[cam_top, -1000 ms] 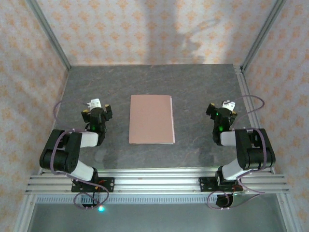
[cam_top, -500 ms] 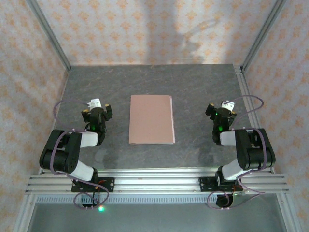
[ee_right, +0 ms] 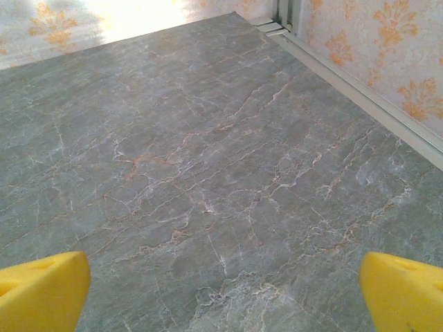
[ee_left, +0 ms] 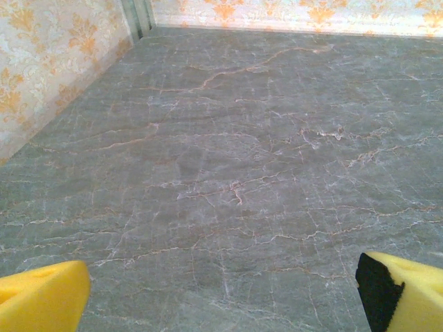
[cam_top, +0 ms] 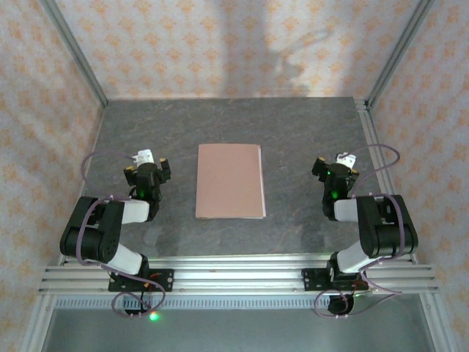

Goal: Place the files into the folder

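Observation:
The folder (cam_top: 230, 180) is a pinkish-brown rectangle lying flat and closed at the middle of the grey marble table (cam_top: 293, 132). The files are hidden from view. My left gripper (cam_top: 148, 164) rests low to the left of the folder, well apart from it, and stands open. In the left wrist view its yellow fingertips (ee_left: 41, 297) sit wide apart over bare marble. My right gripper (cam_top: 335, 163) rests to the right of the folder, also apart and open. The right wrist view shows its yellow fingertips (ee_right: 405, 290) spread with nothing between them.
Patterned walls and aluminium frame posts (cam_top: 73, 51) enclose the table on three sides. A metal rail (ee_right: 360, 90) runs along the table's right edge. An aluminium base rail (cam_top: 234, 275) carries both arms at the near edge.

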